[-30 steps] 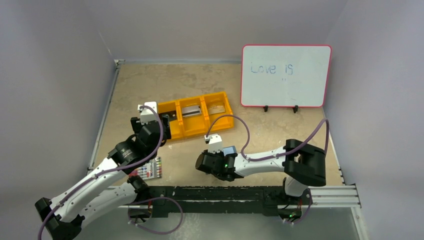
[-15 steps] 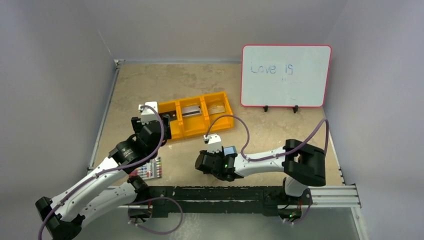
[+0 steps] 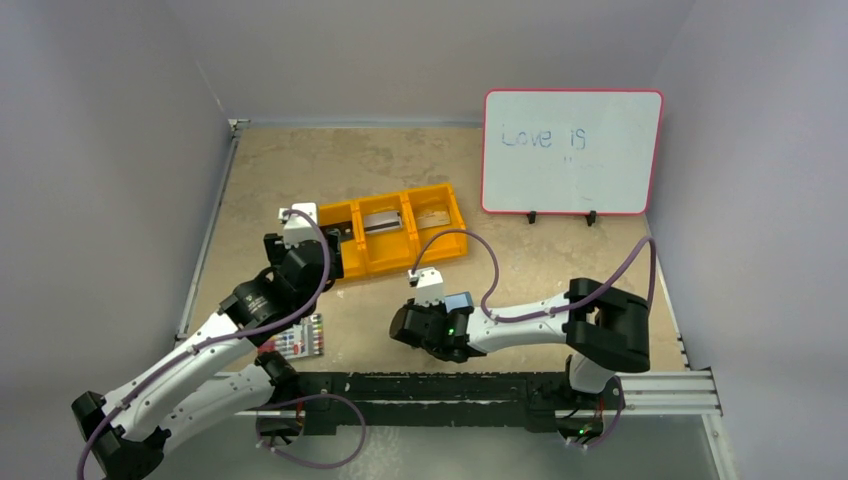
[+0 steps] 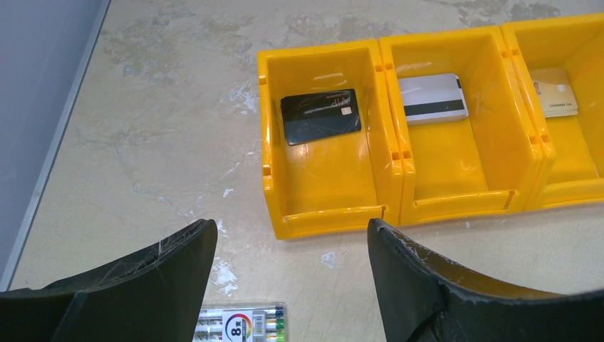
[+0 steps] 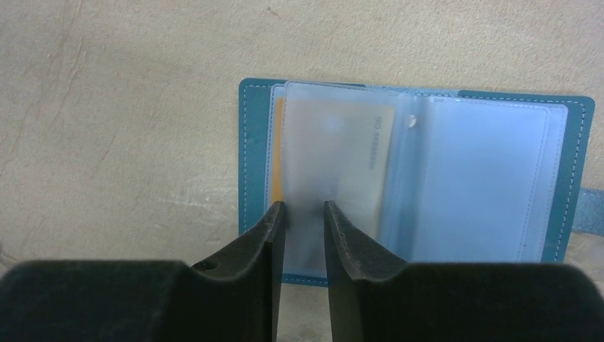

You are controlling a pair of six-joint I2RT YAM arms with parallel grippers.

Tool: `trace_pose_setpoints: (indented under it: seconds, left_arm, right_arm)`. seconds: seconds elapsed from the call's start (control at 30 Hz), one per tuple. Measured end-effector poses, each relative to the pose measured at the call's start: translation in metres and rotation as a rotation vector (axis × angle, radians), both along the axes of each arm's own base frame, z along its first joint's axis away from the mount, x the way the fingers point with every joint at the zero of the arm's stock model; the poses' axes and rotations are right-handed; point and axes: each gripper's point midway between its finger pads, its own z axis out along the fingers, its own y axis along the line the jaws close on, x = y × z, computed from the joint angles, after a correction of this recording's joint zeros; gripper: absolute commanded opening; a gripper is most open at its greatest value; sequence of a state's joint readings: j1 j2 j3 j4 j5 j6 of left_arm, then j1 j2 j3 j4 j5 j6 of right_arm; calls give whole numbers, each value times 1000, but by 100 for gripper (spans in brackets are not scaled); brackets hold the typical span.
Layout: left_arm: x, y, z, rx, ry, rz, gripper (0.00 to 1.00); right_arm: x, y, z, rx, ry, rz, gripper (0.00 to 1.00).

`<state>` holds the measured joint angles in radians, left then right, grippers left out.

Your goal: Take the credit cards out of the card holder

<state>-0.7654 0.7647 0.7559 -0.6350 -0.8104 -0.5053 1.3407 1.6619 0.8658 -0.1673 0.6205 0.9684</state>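
The teal card holder lies open on the table, its frosted sleeves facing up. A tan credit card shows blurred inside the left sleeve, with an orange edge behind it. My right gripper points down at that sleeve's near edge, its jaws a narrow gap apart with sleeve showing between them. From the top only a blue corner of the holder peeks out beside the right wrist. My left gripper hangs open and empty before the bin, where a black card, a silver one and a tan one lie.
The yellow-orange three-compartment bin stands just beyond my left gripper. A pack of coloured markers lies under the left gripper, near the table's front. A whiteboard stands at the back right.
The right jaws widened and then narrowed again over the holder's left sleeve. The left arm shifted slightly; the cards in the bin stayed put.
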Motion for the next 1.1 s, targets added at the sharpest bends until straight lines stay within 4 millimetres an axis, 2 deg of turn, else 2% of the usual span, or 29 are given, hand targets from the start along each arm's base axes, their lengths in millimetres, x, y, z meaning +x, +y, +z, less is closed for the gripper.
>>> trace_pose_setpoints:
  seconds: [0.07,0.33,0.4,0.43,0.47,0.83,1.1]
  left_arm:
    - [0,0,0,1,1,-1,77]
    - [1,-2,-3,7,14,-5,77]
    - [1,-2,-4,5,16,-6,77]
    - [1,-2,-4,5,17,-6,77]
    - [1,-2,-4,5,17,-6,77]
    - [1,-3,-6,9,26,-9,77]
    - [2,-4,-6,7,29,-13,77]
  right_arm:
    - [0,-1,0,-3,-1,-3,21]
    - [2,-4,2,4,-6,-31,19]
    - [1,-7,2,3,-2,-37,11]
    - [0,-9,2,1,0,-39,2]
    - [0,-12,2,0,1,-41,0]
    - [4,-34,2,-20,17,-112,0]
    - [25,-71,27,78,9,-230,0]
